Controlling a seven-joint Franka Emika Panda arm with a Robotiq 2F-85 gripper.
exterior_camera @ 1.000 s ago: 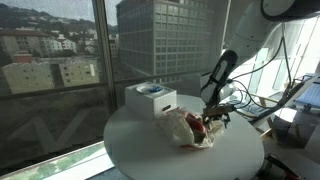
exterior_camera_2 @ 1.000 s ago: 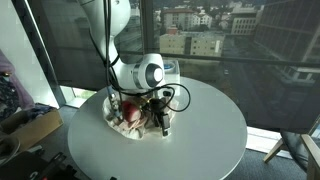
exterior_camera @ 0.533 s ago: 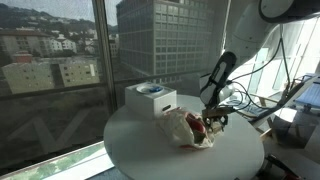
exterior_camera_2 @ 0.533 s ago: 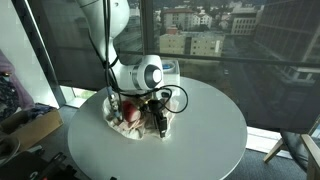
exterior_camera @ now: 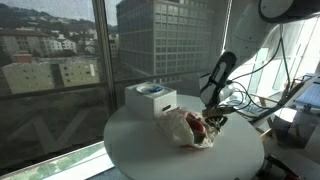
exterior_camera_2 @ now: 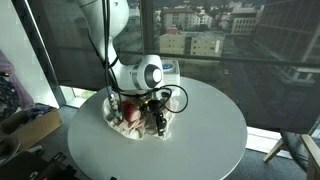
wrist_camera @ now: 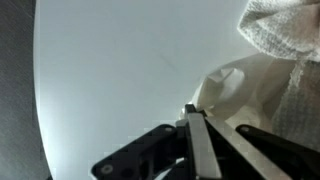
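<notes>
Sitting low at the right edge of the crumpled wrapping, your gripper is clenched, fingertips together where thin material lies flat on the round table. You cannot tell whether any is pinched. A white box stands beyond.

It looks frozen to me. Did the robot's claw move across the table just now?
No. The claw stays the same way off the white box, by the crumpled bundle; only its fingers have closed.
</notes>
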